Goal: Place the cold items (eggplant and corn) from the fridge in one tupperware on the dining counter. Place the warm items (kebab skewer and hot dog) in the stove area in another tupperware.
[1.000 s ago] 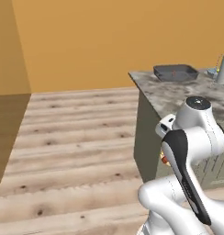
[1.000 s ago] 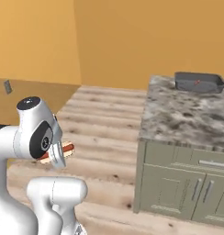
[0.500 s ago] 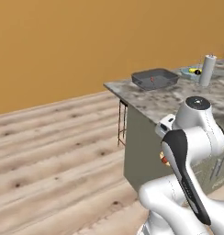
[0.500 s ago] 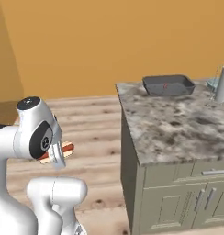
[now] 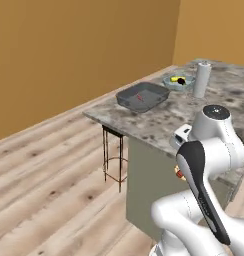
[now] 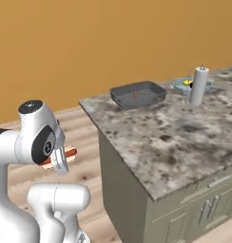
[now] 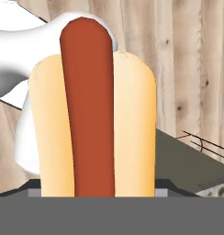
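Currently carrying hot dog (image 7: 93, 110), clamped in pincer (image 6: 58, 159) held low beside the base. Dark tupperware (image 6: 138, 94) well ahead and above on dining counter (image 6: 175, 137), kebab skewer (image 6: 135, 94) apparently inside already. Next: raise arm over counter edge, reach above that tupperware, release.

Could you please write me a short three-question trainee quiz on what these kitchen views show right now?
1. True or false: the gripper carries the hot dog.
2. On the counter, which stands nearer the paper towel roll: (a) the dark tupperware or (b) the clear tupperware?
3. What stands on the floor under the counter's overhang in the left base view?

Key: 1 true. 2 b. 3 a stool.
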Available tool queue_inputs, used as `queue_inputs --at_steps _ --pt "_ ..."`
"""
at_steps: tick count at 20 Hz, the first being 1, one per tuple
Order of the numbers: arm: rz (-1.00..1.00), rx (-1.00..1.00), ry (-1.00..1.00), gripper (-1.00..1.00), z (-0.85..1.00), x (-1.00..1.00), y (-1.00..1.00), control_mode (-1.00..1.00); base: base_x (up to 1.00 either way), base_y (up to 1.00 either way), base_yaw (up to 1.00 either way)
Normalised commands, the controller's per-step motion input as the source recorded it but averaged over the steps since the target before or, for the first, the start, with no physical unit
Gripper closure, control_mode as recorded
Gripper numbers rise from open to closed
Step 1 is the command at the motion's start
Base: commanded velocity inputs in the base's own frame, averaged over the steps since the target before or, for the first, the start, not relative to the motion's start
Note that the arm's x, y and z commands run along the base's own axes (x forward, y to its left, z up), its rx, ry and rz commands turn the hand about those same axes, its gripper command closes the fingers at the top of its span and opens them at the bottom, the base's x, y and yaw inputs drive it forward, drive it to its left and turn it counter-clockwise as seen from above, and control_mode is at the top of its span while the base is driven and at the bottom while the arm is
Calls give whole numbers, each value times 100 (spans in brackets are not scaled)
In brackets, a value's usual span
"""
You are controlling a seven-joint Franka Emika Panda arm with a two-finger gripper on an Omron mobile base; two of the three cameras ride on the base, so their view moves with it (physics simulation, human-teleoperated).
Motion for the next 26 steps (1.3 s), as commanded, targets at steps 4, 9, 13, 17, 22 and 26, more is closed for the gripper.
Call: queue_inputs --at_steps 4,9,13,17,22,26 --pt "0 0 0 100 0 0 0 100 33 99 -51" --pt "0 0 0 100 0 0 0 100 5 99 -52" --pt "0 0 0 100 0 0 0 100 6 94 -54" --pt "0 0 0 100 0 0 0 100 17 89 -51" --pt "0 0 0 100 0 0 0 100 41 73 -44" --pt "0 0 0 100 0 0 0 100 43 53 -40"
